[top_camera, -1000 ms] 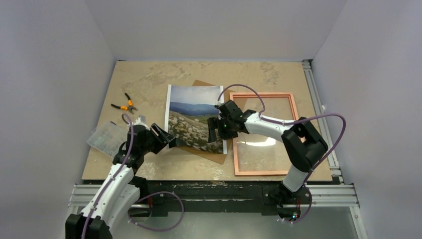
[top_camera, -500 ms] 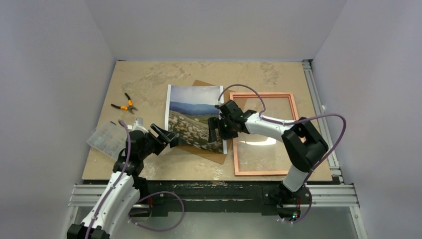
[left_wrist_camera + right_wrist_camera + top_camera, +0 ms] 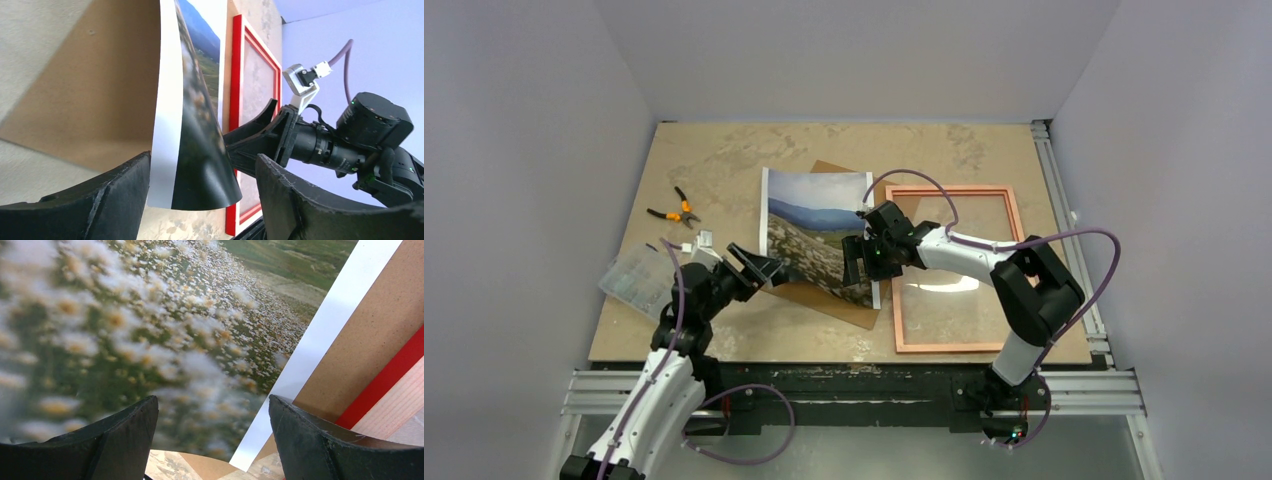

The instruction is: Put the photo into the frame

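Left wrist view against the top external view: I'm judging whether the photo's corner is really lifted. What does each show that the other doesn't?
Only the left wrist view: the photo's white margin along its curled-up corner, standing between the left gripper's open fingers. Only the top external view: the pliers, the clear plastic box, and the frame's whole outline lying flat. Both: photo, frame, the brown backing board, and the right gripper over the photo's right edge.
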Motion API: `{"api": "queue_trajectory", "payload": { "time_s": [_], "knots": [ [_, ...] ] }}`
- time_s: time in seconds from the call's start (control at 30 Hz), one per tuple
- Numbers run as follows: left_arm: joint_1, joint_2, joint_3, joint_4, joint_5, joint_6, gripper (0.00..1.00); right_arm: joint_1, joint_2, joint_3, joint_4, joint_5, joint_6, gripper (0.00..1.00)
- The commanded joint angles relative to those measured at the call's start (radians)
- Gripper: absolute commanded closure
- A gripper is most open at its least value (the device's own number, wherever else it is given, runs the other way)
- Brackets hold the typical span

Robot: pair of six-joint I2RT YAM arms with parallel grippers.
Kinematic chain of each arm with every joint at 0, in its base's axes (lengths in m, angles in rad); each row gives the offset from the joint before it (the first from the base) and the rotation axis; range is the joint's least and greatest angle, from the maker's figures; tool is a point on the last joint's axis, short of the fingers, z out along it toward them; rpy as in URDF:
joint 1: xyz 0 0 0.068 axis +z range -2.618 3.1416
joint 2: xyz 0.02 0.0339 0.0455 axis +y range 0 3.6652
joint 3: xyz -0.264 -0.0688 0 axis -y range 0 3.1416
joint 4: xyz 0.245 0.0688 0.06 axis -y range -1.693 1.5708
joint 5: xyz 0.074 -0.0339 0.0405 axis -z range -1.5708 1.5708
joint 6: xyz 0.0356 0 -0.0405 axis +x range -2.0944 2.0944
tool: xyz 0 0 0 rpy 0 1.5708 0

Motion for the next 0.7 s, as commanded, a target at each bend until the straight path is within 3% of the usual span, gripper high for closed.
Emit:
{"api": "queue_trajectory", "payload": {
  "time_s": [0.0,0.53,0.67],
  "knots": [
    [0.004,-0.006,0.006,0.105,0.058,-0.009,0.27,0.012,0.081,-0.084,-0.127,-0.014,0.003,0.19],
    [0.003,-0.069,0.007,0.109,0.089,0.029,0.28,0.013,0.087,-0.086,-0.12,-0.022,0.008,0.19],
    [0.003,-0.029,0.019,0.046,0.058,0.043,0.28,0.013,0.088,-0.087,-0.118,-0.023,0.009,0.19]
  ]
}}
